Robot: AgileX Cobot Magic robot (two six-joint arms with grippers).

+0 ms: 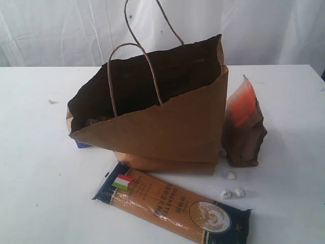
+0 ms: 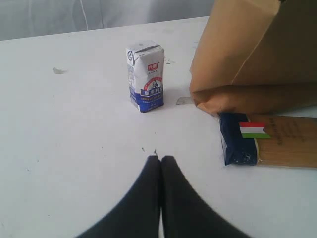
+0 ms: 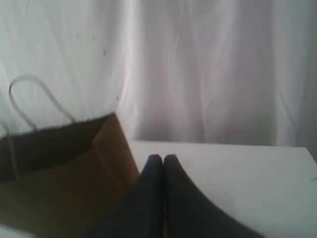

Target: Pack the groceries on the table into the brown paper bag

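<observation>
Both clenched empty, left gripper [image 2: 161, 159], right gripper [image 3: 162, 158], flag-stickered spaghetti pack [image 1: 162, 202], milk carton [image 2: 145, 75]

In the exterior view you see only a blue corner of the small milk carton [image 1: 83, 145]; the brown paper bag [image 1: 172, 127] hides the rest. The bag's inside is dark, and you cannot tell apart the shapes low in its left end. Its rear handle [image 1: 171, 25] runs off the top edge. The bottom edge clips the long spaghetti pack [image 1: 167, 203], and one foil-wrapped ball [image 1: 222, 152] sits half behind the bag's corner. In the left wrist view the right edge cuts both bag and pack, and the carton's print is too small to read. The right wrist view is blurred throughout; there the bag runs off the left and bottom edges.
</observation>
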